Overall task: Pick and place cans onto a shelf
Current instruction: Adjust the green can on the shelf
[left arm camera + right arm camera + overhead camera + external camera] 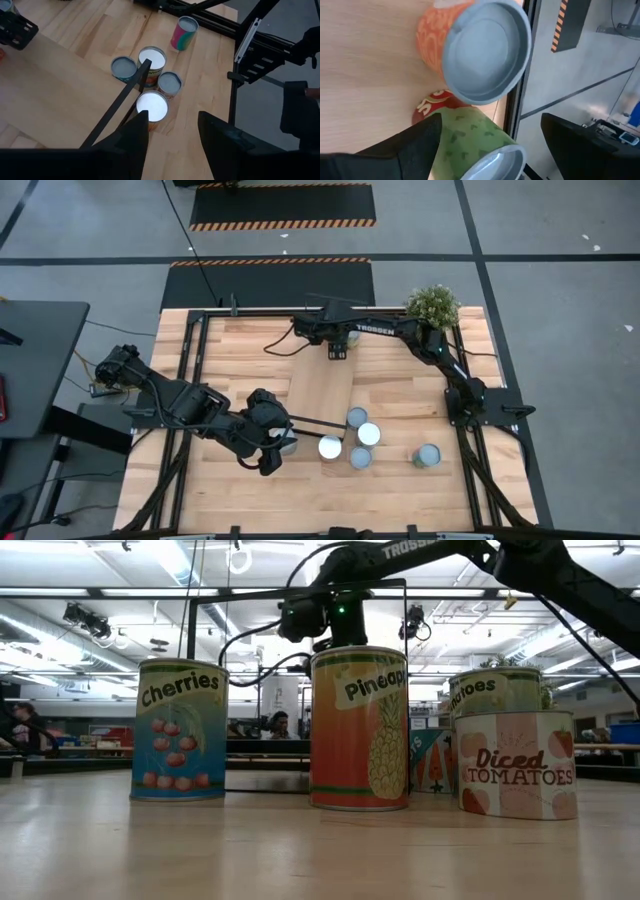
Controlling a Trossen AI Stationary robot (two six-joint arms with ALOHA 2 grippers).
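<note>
Cans (pixel 350 440) clustered beside shelf (pixel 322 388); left gripper (pixel 170 125) partly open near them, right gripper (pixel 487 150) open around green can (pixel 470 132) at shelf's far end.

arms: black, jointed | marking: white TROSSEN lettering | cables: black

A potted green plant (pixel 433 307) sits at the far right corner of the plank worktop (pixel 240 350). Beyond the worktop, black floor mats (pixel 282 206) edged in orange-black stripes lie on grey floor.
</note>
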